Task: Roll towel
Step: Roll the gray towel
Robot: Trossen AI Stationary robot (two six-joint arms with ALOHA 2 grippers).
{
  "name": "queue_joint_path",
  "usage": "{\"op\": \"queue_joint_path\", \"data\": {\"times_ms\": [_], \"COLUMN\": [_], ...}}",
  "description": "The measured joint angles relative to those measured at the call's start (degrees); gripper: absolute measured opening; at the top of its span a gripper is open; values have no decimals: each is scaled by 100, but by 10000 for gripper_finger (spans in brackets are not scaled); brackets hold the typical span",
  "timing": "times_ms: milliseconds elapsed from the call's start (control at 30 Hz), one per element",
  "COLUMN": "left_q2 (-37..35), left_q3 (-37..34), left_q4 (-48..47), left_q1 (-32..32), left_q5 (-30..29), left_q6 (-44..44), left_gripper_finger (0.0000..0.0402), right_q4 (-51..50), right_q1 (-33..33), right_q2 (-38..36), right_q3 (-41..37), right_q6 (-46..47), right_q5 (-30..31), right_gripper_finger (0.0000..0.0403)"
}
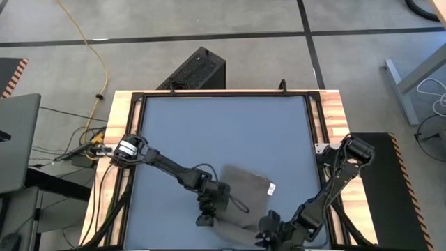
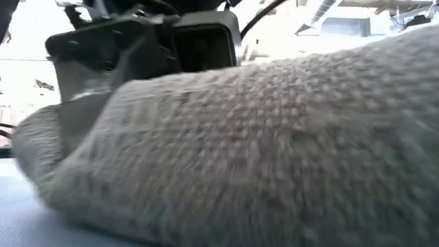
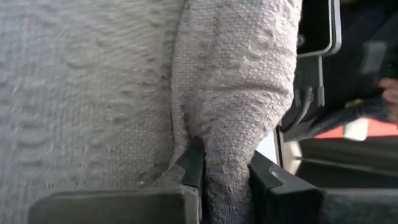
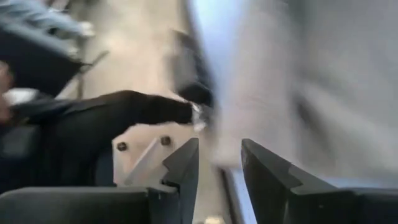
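The taupe towel (image 1: 244, 199) lies bunched on the blue-grey table mat (image 1: 223, 132) near the front edge, its small white tag (image 1: 272, 188) toward the right. In the low view the towel (image 2: 260, 151) fills the picture as a thick hump. My left gripper (image 1: 206, 217) sits at the towel's left near side and is shut on a fold of it (image 3: 229, 177). My right gripper (image 1: 267, 233) hovers at the towel's near right side; in its wrist view it (image 4: 217, 168) is open with nothing between the fingers, and the towel (image 4: 323, 93) lies just beyond them. My left gripper pinches a thick, rolled-over fold of the towel (image 3: 231, 146) between its two fingers (image 3: 194, 163). It comes in slanting down from the table's left. The fold stands up as a ridge running away from the fingers, while the rest of the towel (image 3: 87, 93) lies flat beside it.
A wooden frame (image 1: 334, 111) borders the mat. A black box (image 1: 198, 70) stands on the floor beyond the far edge. The far half of the mat is bare. The right arm's base (image 1: 355, 150) stands at the right edge.
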Motion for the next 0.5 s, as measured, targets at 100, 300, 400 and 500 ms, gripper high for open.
{"op": "queue_joint_path", "data": {"times_ms": [100, 300, 400, 500], "left_q2": [0, 0, 0, -2], "left_q3": [0, -22, -22, -22], "left_q4": [-65, -207, -376, -532], "left_q1": [142, 350, 411, 438], "left_q5": [166, 649, 765, 824], "left_q6": [-149, -401, -413, -462], "left_gripper_finger": [40, 42, 42, 42], "right_q4": [767, 522, 539, 624], "right_q1": [-23, -110, -170, -210], "right_q2": [101, 129, 184, 373], "right_q3": [11, 11, 13, 26], "right_q6": [-1147, -1642, -1726, -1774], "right_q5": [138, 606, 782, 769], "right_gripper_finger": [151, 148, 142, 139]}}
